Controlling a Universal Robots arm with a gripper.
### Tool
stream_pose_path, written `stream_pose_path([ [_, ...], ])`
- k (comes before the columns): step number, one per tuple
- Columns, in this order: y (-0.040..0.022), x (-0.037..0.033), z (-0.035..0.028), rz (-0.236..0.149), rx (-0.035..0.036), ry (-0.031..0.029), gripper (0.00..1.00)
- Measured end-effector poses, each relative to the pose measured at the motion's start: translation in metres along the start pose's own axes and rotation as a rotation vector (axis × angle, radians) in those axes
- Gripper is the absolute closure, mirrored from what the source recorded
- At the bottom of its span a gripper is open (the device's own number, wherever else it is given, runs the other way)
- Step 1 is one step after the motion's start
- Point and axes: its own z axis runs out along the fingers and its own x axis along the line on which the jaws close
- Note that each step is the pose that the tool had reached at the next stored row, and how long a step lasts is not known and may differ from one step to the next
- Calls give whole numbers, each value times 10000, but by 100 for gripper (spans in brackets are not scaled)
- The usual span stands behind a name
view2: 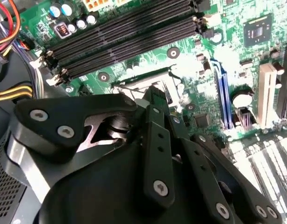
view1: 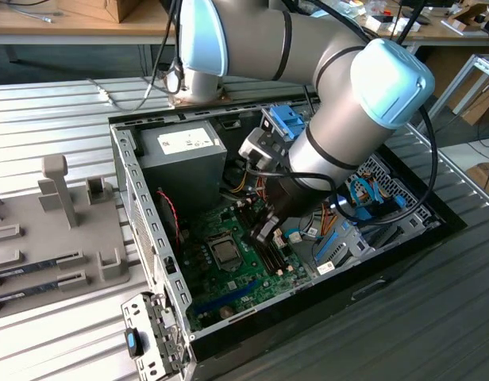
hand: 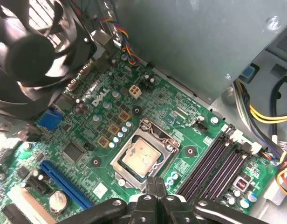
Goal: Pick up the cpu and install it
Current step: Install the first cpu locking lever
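Observation:
The cpu, a small square chip with a silvery top, lies flat inside the metal-framed socket on the green motherboard. In the exterior view the cpu sits in the middle of the board inside the open computer case. My gripper hangs just to the exterior view's right of it, over the black memory slots. Its black fingers are pressed together with nothing seen between them. In the second wrist view the gripper covers most of the socket.
A grey power-supply box fills the case's back corner, and a black fan stands by the board. Coloured cables and a blue drive bracket crowd the exterior view's right. A grey fixture tray with memory sticks lies outside the case.

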Motion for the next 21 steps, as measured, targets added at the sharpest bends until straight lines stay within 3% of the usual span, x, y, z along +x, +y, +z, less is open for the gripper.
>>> stream_pose_path([
  [3, 0, -1, -1, 6, 5, 5, 89],
  [6, 4, -10, -4, -46, 100, 91, 89],
  [10, 95, -86, 5, -143, 181, 168, 89],
  [12, 96, -88, 7, -343, 217, 213, 89],
  [15, 101, -90, 6, -968, 329, 362, 89],
  [21, 97, -99, 48, -1026, 384, 419, 89],
])
